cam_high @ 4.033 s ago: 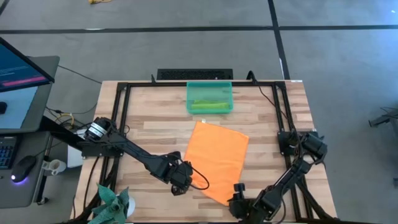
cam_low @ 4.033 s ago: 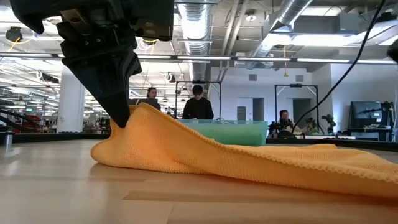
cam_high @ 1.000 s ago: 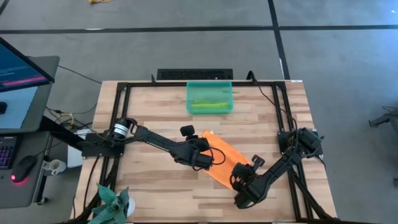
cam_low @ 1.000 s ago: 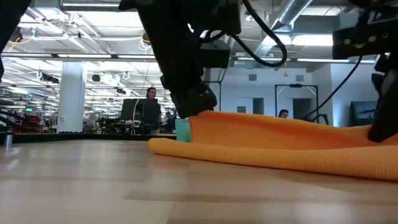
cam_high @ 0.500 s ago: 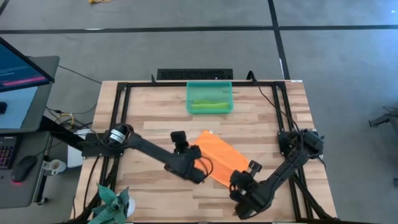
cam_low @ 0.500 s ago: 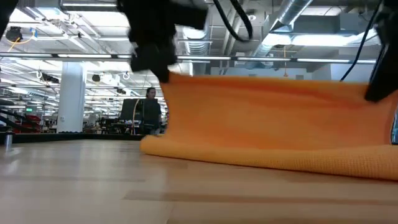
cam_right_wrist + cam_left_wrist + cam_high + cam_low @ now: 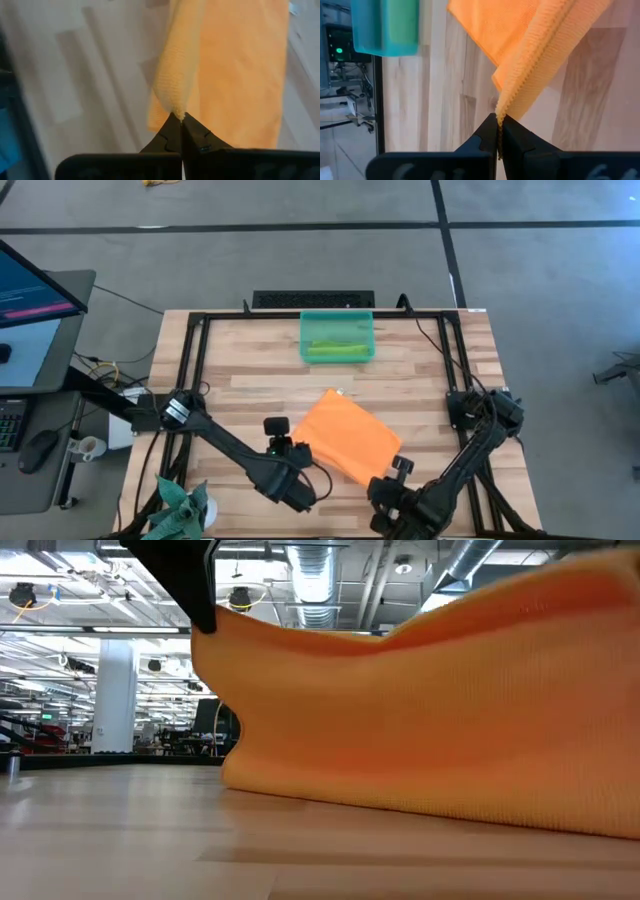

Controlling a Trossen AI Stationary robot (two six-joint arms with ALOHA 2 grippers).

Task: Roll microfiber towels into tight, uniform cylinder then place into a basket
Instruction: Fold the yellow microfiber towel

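Both tools drawn nearer, left tool (image 7: 498, 131) and right tool (image 7: 178, 125) clamping orange towel (image 7: 345, 435) corners, lying diagonally

Two towels: one orange (image 7: 345, 435), one lime green (image 7: 335, 348); one basket (image 7: 337, 318); two arms.

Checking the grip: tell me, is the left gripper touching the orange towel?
Touching. In the left wrist view, the left gripper is shut on the orange towel's edge.
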